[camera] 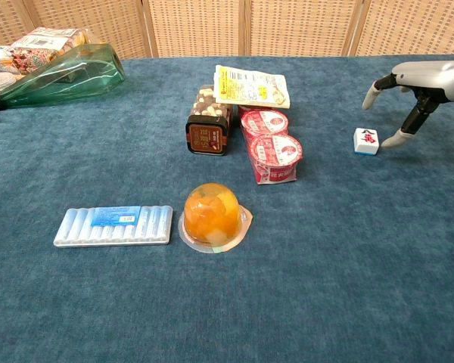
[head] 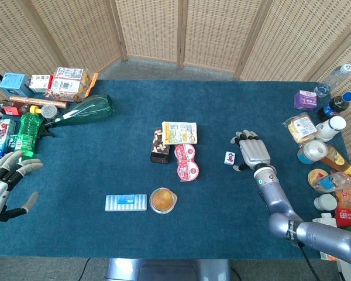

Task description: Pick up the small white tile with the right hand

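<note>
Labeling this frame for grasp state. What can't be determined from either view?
- Right hand, chest view: palm and wrist cut off by the right edge.
- Right hand and small white tile, head view: contact too small to judge; chest view shows a fingertip just beside the tile, apparently apart.
- Tile's red mark: too small to read.
- Left hand, head view: partly cut off by the left edge; absent from chest view.

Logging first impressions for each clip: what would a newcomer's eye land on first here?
Probably the right hand, fingers spread, hovering just right of the small white tile on the blue table, not holding it. Next, the cluster mid-table: snack packet, two red-lidded cups and an orange jelly cup nearer the front. The left hand waits open at the table's left edge.
</note>
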Robot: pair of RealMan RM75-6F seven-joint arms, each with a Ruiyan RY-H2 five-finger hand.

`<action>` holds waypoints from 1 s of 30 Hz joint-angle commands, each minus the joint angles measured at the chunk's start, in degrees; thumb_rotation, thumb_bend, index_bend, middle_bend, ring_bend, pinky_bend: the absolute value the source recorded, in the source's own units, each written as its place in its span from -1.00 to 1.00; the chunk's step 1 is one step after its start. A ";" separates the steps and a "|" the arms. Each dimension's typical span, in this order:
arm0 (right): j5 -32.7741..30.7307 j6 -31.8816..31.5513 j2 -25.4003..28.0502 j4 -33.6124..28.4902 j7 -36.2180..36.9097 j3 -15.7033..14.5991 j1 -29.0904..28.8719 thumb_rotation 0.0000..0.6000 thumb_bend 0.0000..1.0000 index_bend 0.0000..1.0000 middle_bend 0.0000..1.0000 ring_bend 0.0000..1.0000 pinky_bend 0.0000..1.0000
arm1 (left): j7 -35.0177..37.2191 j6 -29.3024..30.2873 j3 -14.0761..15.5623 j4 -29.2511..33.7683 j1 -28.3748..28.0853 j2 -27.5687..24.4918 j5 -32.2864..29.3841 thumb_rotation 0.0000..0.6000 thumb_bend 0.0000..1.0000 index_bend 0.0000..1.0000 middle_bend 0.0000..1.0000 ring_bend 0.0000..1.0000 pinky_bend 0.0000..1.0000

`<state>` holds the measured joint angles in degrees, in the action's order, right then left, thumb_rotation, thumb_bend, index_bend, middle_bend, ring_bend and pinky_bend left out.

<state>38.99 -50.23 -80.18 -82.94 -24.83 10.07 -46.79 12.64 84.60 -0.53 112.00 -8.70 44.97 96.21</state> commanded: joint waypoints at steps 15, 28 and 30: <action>-5.34 -1.47 -2.44 1.75 -1.99 -0.06 -0.07 1.00 -0.63 -0.51 -0.74 -1.00 -1.00 | 1.17 0.56 0.24 -1.32 0.25 0.59 0.08 1.00 -0.04 -0.56 -0.52 -1.00 -1.00; -7.93 -1.99 -4.02 1.88 -4.30 0.70 -1.42 1.00 -0.63 -0.43 -0.68 -0.96 -1.00 | 2.54 1.19 0.43 -2.72 0.54 1.22 0.09 1.00 -0.04 -0.56 -0.52 -1.00 -1.00; -8.58 -2.00 -4.29 2.13 -4.53 0.85 -1.60 1.00 -0.63 -0.40 -0.65 -0.92 -1.00 | 2.80 1.42 0.49 -3.00 0.70 1.32 0.02 1.00 -0.04 -0.57 -0.52 -1.00 -1.00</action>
<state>30.58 -52.21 -84.35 -80.92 -29.25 10.83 -48.30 15.38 85.96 -0.06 109.06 -8.05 46.25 96.26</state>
